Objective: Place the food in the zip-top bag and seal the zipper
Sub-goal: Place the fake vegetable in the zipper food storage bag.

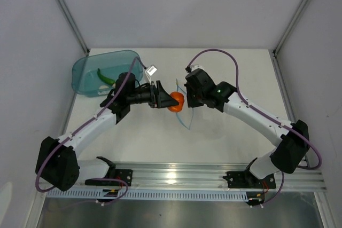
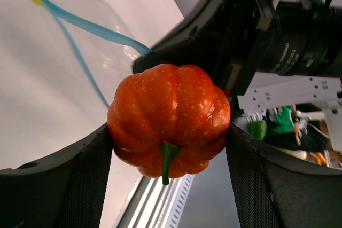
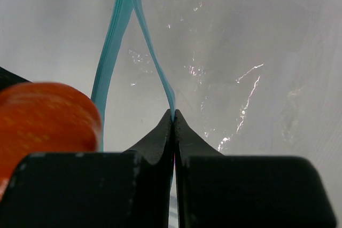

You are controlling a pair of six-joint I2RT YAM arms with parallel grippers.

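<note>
Clamping orange toy pumpkin (image 2: 168, 113) in left claw (image 2: 168, 137), just beside zip-top bag (image 3: 256, 52) mouth | right claw (image 3: 174, 118) pinched together on light-blue zipper (image 3: 115, 41) | clear bag film barely visible from above | green vegetable (image 1: 105, 77) inside teal tub (image 1: 85, 73)

White print on the black cylinder (image 2: 299, 46) is unreadable.

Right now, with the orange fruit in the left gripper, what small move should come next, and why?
Probably ease the left gripper forward to carry the orange fruit through the mouth of the zip-top bag. The fruit is clamped between its fingers, right beside the zipper, and the right gripper, shut on one zipper strip, holds the mouth parted.
</note>
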